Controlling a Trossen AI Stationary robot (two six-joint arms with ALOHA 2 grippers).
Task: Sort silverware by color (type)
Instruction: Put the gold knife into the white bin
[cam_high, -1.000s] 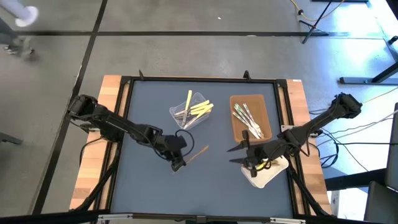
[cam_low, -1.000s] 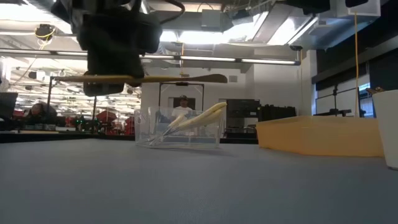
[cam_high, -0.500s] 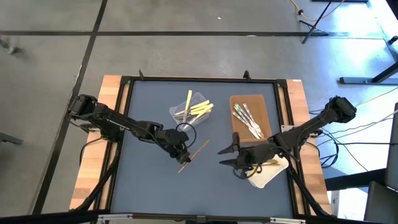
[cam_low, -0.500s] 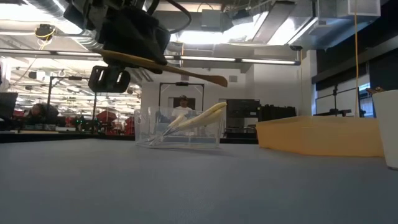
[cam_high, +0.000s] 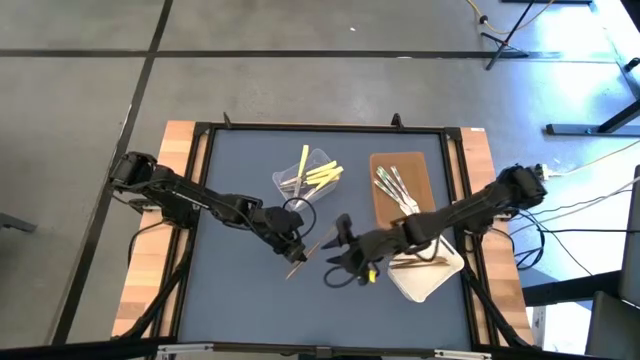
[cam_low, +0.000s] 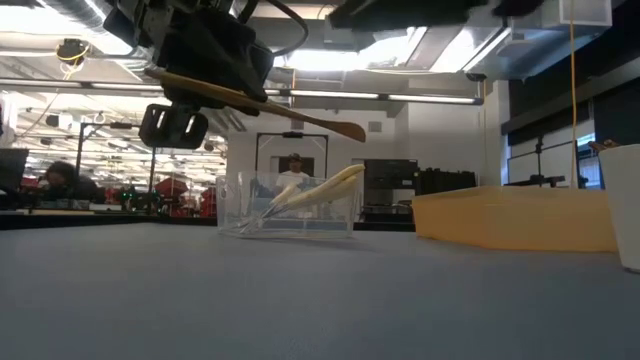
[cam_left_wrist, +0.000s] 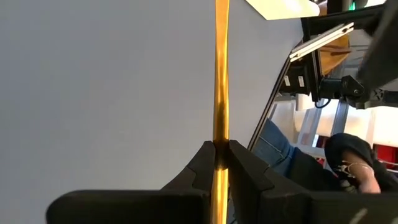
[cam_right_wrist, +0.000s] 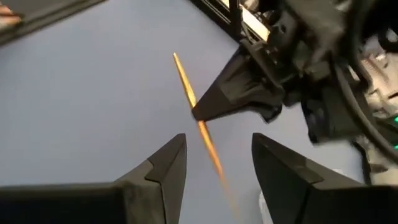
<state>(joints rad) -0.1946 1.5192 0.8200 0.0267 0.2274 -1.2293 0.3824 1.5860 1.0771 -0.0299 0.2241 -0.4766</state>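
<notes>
over the blue-grey table (cam_high: 240, 300), my right gripper (cam_high: 333, 262), jaws apart, is nearing the orange-brown utensil (cam_high: 303, 258) clamped in my left gripper (cam_high: 291, 250): handover next.

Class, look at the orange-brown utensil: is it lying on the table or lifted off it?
Lifted. The left pincer is shut on the orange-brown utensil, which hangs tilted above the table.

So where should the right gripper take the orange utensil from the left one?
Probably the free length of the orange utensil sticking out past the left gripper. It is held off the table, so the right gripper, jaws open and facing it, can close across the thin shaft.
</notes>
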